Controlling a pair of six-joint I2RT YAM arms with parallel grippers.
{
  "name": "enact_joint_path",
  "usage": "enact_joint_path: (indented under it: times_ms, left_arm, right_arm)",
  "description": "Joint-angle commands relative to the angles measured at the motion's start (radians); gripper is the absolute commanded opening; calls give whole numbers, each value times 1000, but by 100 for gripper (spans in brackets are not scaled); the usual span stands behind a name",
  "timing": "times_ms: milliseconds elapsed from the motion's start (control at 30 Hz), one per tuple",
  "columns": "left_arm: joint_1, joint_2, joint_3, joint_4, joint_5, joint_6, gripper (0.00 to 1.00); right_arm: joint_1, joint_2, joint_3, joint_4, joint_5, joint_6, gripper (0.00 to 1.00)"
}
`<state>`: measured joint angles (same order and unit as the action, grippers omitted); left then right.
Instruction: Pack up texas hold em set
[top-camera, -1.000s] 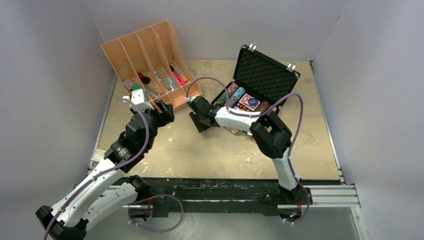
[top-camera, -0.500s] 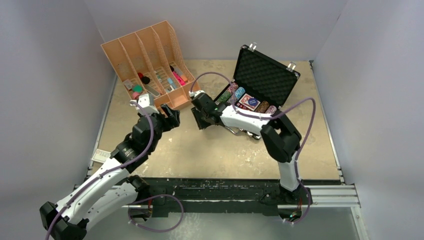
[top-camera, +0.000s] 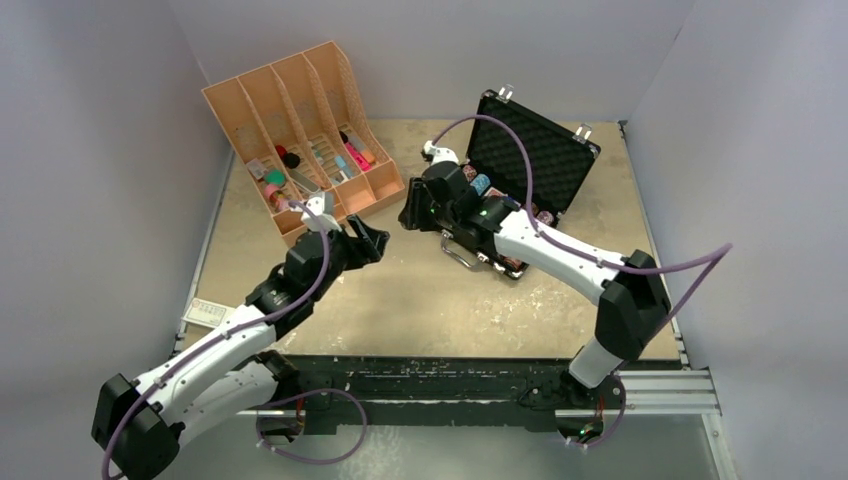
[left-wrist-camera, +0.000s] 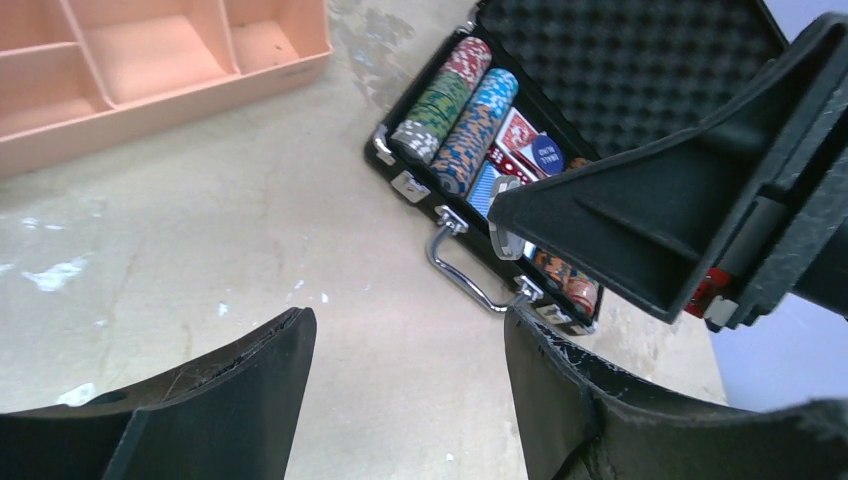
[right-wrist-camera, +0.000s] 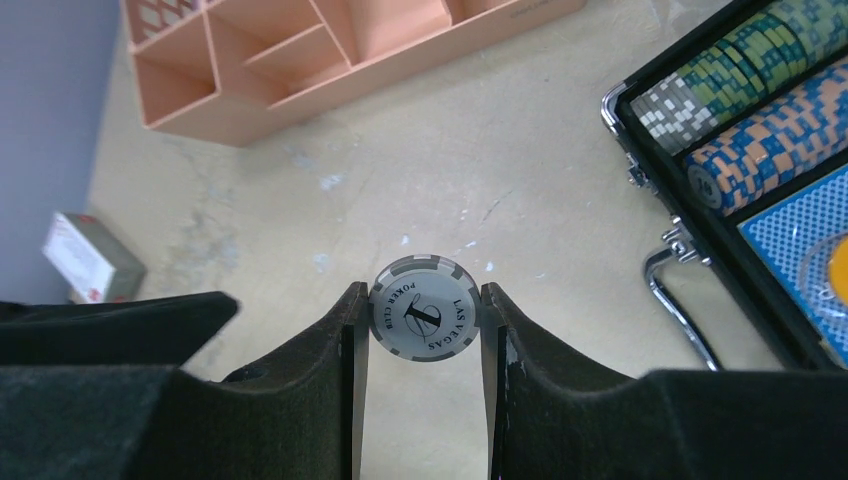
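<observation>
Table (top-camera: 400, 300) bears organiser (top-camera: 300, 115), open briefcase (top-camera: 535, 150) (plus a small box (top-camera: 208, 312)).

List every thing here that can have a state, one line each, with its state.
case, open, lid raised
chip rows, packed on edge inside the case
right hand, shut on the grey chip
grey chip, held by its rim, face to the camera
left hand, open, empty
orange rack, standing, small items in its slots

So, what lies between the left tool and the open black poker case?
The right tool, gripping a grey poker chip, hangs there, as the top view shows. The table below is bare in the left wrist view.
</observation>
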<state>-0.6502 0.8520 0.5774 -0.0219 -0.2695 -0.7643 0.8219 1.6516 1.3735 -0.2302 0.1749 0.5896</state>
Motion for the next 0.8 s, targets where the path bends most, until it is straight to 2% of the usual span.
enact_joint_path:
  times_ms: [0, 267, 367, 600, 767]
  left_arm:
    - [0, 36, -16, 173, 92, -47, 69]
    - [-1, 119, -37, 356, 149, -104, 65]
    - [-2, 136, -36, 385, 144, -119, 61]
    - [-1, 144, -50, 450, 143, -138, 34]
    - [-2, 187, -58, 551, 151, -156, 22]
  right_arm:
    - [-4, -88, -49, 88, -55, 152, 22]
    - [-7, -150, -115, 159, -134, 255, 23]
    - [-11, -153, -124, 168, -156, 267, 23]
    - [-22, -152, -136, 190, -203, 280, 23]
    - [-28, -148, -146, 194, -231, 299, 23]
